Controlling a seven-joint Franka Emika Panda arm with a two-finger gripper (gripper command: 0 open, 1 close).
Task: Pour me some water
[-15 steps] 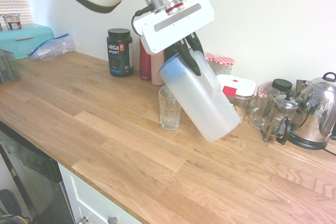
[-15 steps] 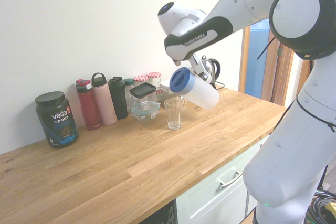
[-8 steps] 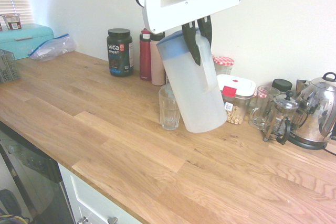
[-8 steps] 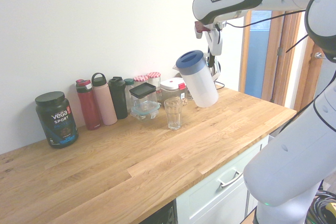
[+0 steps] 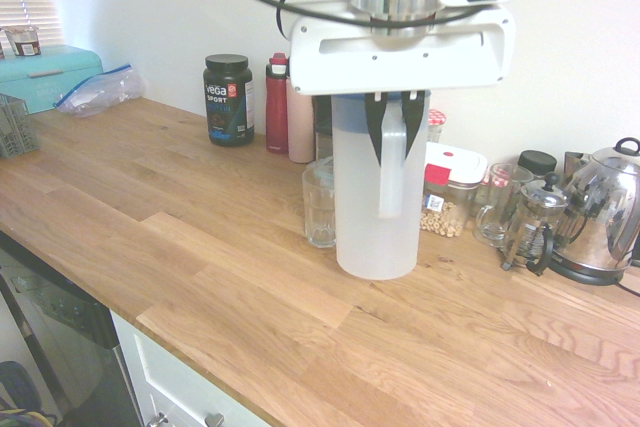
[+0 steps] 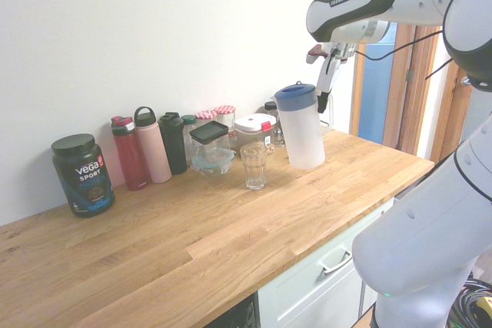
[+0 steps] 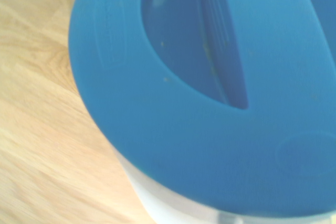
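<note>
gripper (image 5: 393, 125): points straight down from the white arm, its dark fingers closed on the handle at the top of the pitcher.
pitcher (image 5: 375, 209): translucent white, upright, its base at or just above the table; contact cannot be told.
pitcher lid (image 7: 210, 87): blue, fills most of the wrist view, with a darker recessed half.
glass (image 5: 320, 205): clear tumbler standing upright on the table, just beside the pitcher on the side toward the bottles; whether it holds water cannot be told.
table (image 5: 180, 217): wooden plank top, carrying all listed items.
protein tub (image 5: 228, 99): dark, labelled "vega sport", by the wall.
bottles (image 6: 146, 147): red, pink and dark, in a row against the wall beside the tub.
jars and containers (image 5: 448, 182): clustered behind the pitcher near the wall.
kettle (image 5: 603, 215): shiny metal, at the far end, next to a french press (image 5: 532, 222).
</note>
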